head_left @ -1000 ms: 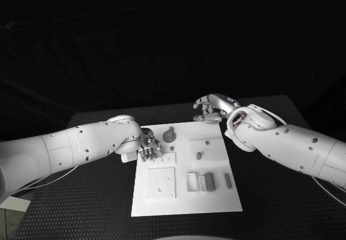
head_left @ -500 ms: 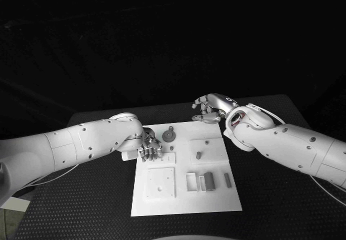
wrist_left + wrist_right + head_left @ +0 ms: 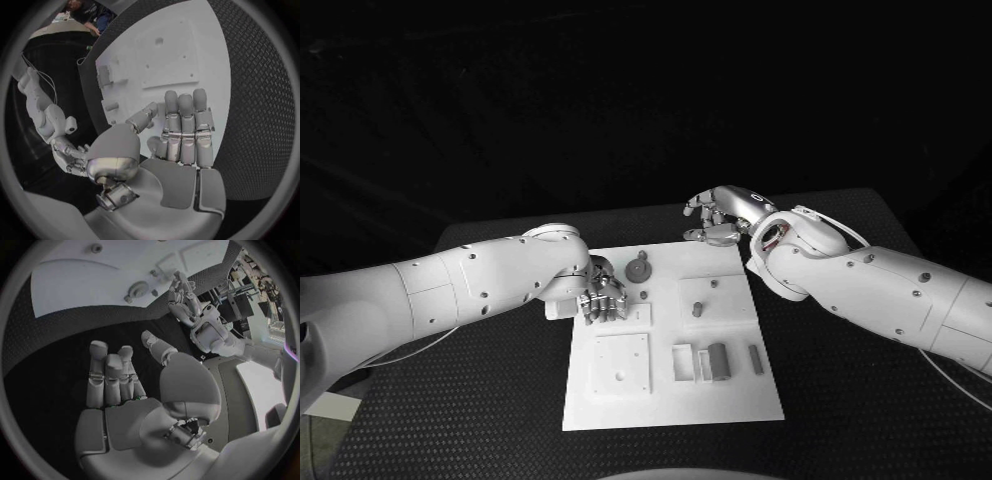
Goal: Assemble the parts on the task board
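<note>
**benchrat:** Since the task board (image 3: pixel 733 395) lies flat in the middle of the tabletop (image 3: pixel 877 400) with its parts spread out, why does the left robot hand (image 3: pixel 603 297) sit down at the board's far left corner? Looks like it's just parked there.

**gearloose:** My guess is it's lining up on something. In the left wrist view its fingers (image 3: pixel 184 127) are bent and together over the white plate, thumb apart, nothing between them. So it's empty, not closed on any part. The round gear-like part (image 3: pixel 639 271) stands just beside it, which is probably the target.

**benchrat:** And the right robot hand (image 3: pixel 723 222)?

**gearloose:** It hovers off the board's far edge, over bare tabletop. Fingers loosely curled, and the right wrist view shows the palm holding nothing. Reads like it stays out of the way so the left has room.

**benchrat:** The rest of the parts?

**gearloose:** The small peg (image 3: pixel 698 311) stands mid-board, and the upright block (image 3: pixel 717 362) is near the front, all untouched.
</note>
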